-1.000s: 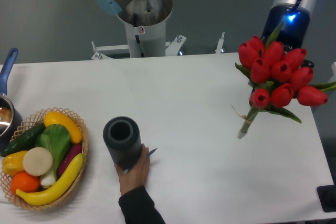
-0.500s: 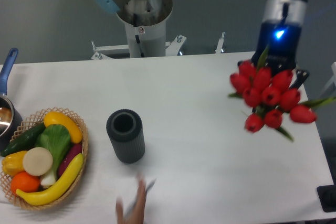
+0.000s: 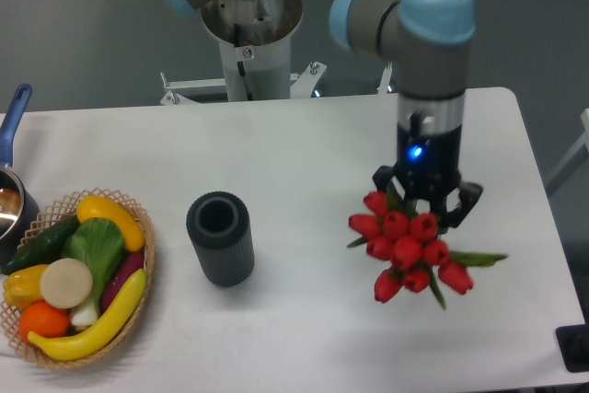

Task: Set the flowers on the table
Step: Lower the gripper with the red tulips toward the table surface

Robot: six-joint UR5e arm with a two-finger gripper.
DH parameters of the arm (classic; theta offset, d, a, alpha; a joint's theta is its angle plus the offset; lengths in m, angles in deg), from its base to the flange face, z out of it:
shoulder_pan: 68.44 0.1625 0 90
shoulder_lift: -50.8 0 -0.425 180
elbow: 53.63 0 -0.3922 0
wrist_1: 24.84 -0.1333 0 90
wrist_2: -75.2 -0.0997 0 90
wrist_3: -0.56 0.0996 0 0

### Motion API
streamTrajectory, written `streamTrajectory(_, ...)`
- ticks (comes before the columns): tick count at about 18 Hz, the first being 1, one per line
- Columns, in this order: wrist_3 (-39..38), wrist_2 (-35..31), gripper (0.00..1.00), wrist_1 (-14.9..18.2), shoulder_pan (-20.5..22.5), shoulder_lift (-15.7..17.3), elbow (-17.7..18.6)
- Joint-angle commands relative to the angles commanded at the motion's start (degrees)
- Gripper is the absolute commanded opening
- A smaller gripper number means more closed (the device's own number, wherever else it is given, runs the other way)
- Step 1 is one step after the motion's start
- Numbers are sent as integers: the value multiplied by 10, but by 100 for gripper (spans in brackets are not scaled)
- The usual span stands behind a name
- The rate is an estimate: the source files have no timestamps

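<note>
No text, label, brand, number or sign can be read anywhere in the view. A small square sticker (image 3: 246,52) on the grey arm base, well to the left of the end effector, is too small to make out.

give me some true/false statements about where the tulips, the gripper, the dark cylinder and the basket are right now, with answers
1. The flowers hang at the gripper, blooms pointing toward the camera. True.
2. A person's hand is holding the dark ribbed cylinder. False: no hand is in view; the cylinder stands alone on the table.
3. The wicker basket of fruit and vegetables sits at the left side of the table. True.
4. The flowers are stuck inside the cylinder. False: they are well to its right, at the gripper.
5. The cylinder lies tipped over on its side. False: it stands upright, its open top facing up.
</note>
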Motion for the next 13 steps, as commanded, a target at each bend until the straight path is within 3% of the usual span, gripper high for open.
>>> streamTrajectory(6, 24, -114, 40, 37, -33, -61, -2)
streamTrajectory(10, 29, -151, 40, 35, -45, -98, -6)
streamTrajectory(13, 29, -155, 41, 31, -48, -108, -3)
